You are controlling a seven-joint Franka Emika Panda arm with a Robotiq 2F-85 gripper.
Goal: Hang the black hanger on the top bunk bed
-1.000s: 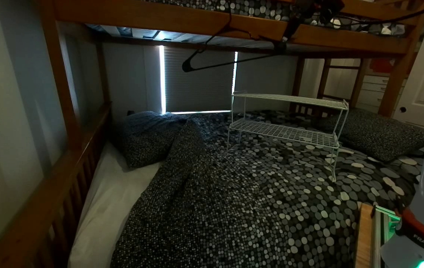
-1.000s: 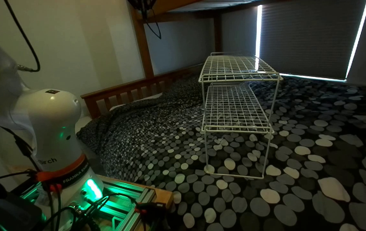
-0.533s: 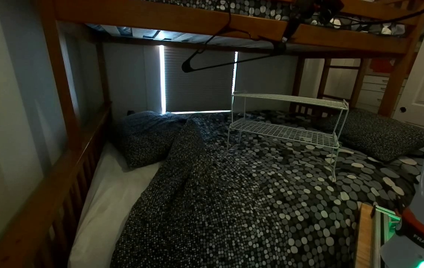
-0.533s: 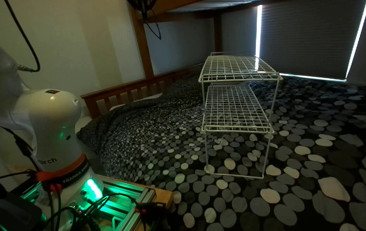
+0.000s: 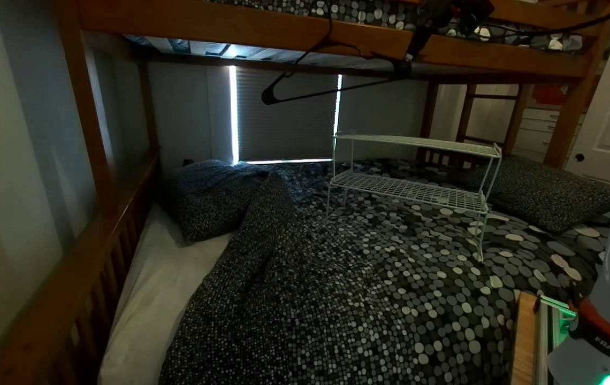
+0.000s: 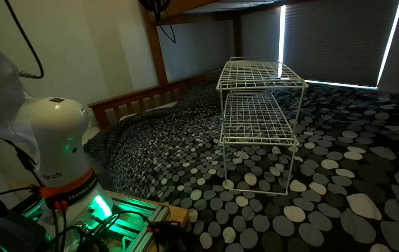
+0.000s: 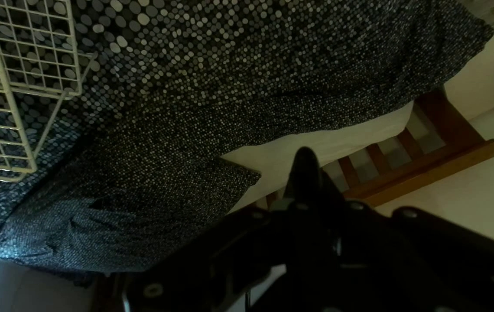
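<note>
The tool (image 5: pixel 409 58) is clamped on the right corner of the hanger (image 5: pixel 326 92). In the wrist view its fingers (image 7: pixel 306 167) appear together; the contact itself is too dark to resolve. In an exterior view, the hanger is suspended at the near side of the rail (image 5: pixel 187 22) of the top bunk (image 5: pixel 497 56), tilted, with its left corner lower than its right. The hook (image 5: pixel 330 21) rises across the rail and passes out of the upper edge of the view; whether it touches the rail cannot be determined. The rack (image 6: pixel 260 85), white wire with two shelves, stands upright on the blanket (image 5: pixel 348 310) of the lower bed, well apart from the hanger. Pillows (image 5: pixel 214 200) lie left and right of the rack. Light shows along the edges of the blind (image 6: pixel 339 42) at the far side. The arm (image 6: pixel 57 129) stands near right, its base lit green.
</note>
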